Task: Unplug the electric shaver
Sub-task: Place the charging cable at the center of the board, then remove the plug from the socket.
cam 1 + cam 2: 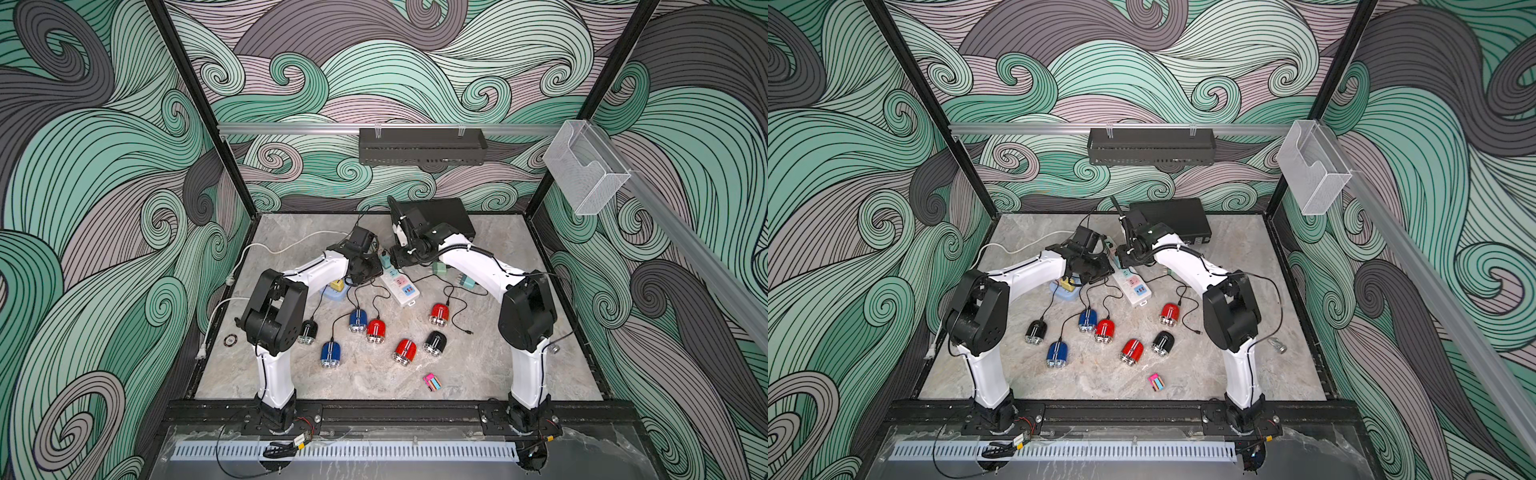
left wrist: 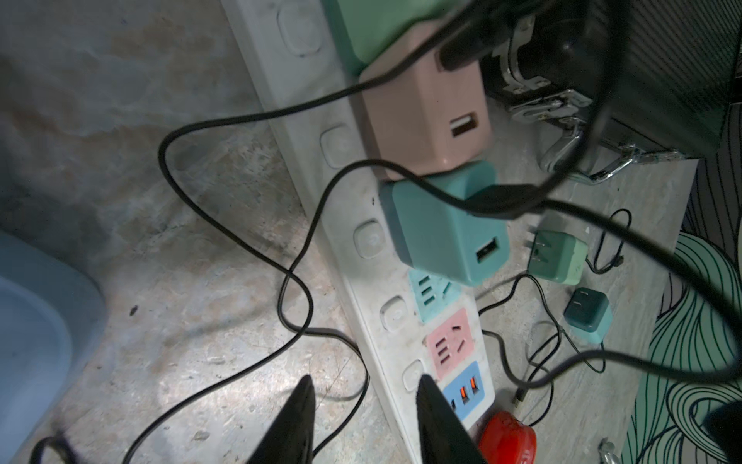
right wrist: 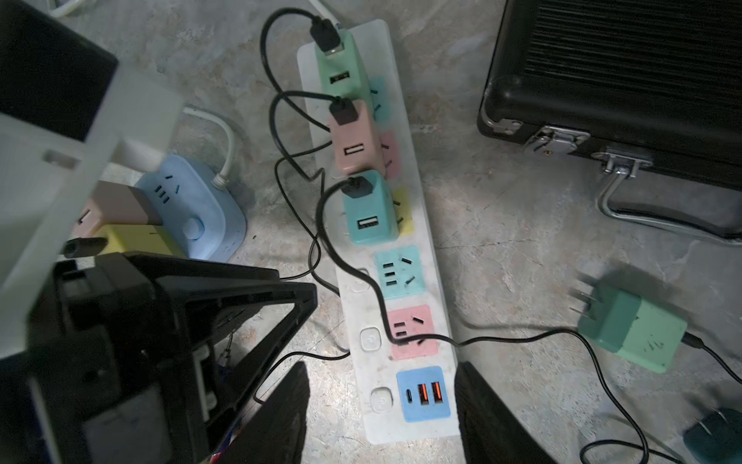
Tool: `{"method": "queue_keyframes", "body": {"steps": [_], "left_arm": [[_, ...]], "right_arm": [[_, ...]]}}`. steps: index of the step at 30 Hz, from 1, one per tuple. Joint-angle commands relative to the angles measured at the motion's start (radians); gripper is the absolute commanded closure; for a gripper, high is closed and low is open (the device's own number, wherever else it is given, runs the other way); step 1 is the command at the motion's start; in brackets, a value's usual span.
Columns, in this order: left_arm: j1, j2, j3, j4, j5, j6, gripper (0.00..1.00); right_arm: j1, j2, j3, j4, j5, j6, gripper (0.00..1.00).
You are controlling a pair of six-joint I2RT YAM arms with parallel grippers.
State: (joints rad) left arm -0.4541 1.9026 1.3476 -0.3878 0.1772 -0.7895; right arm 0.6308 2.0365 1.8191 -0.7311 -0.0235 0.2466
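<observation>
Several electric shavers, red (image 1: 375,330), blue (image 1: 357,320) and black (image 1: 307,332), lie on the marble table, most trailing thin black cables. The cables run to mint (image 3: 341,68), pink (image 3: 355,140) and teal (image 3: 371,213) chargers plugged into a white power strip (image 3: 363,309). My right gripper (image 3: 383,385) hangs open over the strip's USB end, one finger on each side of it. My left gripper (image 2: 367,401) is open above the strip's edge and a loose cable, holding nothing. A red shaver (image 2: 508,440) lies just past the strip's end.
Two unplugged chargers, green (image 3: 634,333) and dark teal (image 3: 714,438), lie right of the strip. A small blue power block (image 3: 200,209) with a yellow charger sits under my left arm. A black case (image 3: 622,80) stands behind. A pink object (image 1: 432,382) lies near the front.
</observation>
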Motion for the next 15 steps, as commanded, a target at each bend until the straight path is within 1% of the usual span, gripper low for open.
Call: {"method": "queue_keyframes", "body": {"steps": [1,7,10,15], "left_arm": [[0.022,0.027,0.029,0.028,0.038,-0.029,0.59],[0.033,0.035,0.019,0.043,0.043,-0.034,0.59],[0.044,0.049,0.004,0.068,0.067,-0.049,0.59],[0.054,0.068,-0.007,0.090,0.087,-0.056,0.59]], "right_arm": [[0.007,0.040,0.059,-0.066,0.020,-0.033,0.41],[0.009,0.114,0.149,-0.092,0.005,-0.044,0.40],[0.009,0.150,0.189,-0.100,0.006,-0.053,0.40],[0.009,0.224,0.278,-0.135,-0.006,-0.065,0.43]]}}
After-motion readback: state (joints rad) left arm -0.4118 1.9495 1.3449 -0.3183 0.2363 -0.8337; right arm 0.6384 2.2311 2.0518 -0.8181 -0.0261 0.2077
